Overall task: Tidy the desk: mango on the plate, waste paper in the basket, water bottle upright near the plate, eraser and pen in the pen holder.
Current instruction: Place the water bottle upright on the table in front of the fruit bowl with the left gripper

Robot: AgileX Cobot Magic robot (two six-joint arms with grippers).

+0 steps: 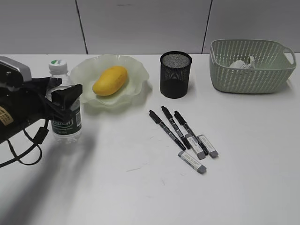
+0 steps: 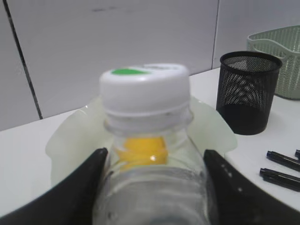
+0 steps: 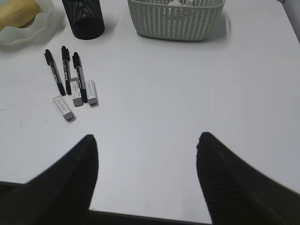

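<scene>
the left pincer [image 1: 64, 101] is clamped on the upright water bottle [image 1: 63, 104], just left of the plate [image 1: 136, 70] holding the mango [image 1: 110, 80]. the right pincer [image 3: 145, 180] hangs wide open and empty above the bare near surface [image 3: 187, 93] — waste paper [image 1: 242, 63] lies in the basket [image 1: 251, 77] at far right.

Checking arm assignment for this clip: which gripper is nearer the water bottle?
Left. The left gripper has its jaws on either side of the upright water bottle. The right gripper hangs open over bare desk, away from it.
</scene>
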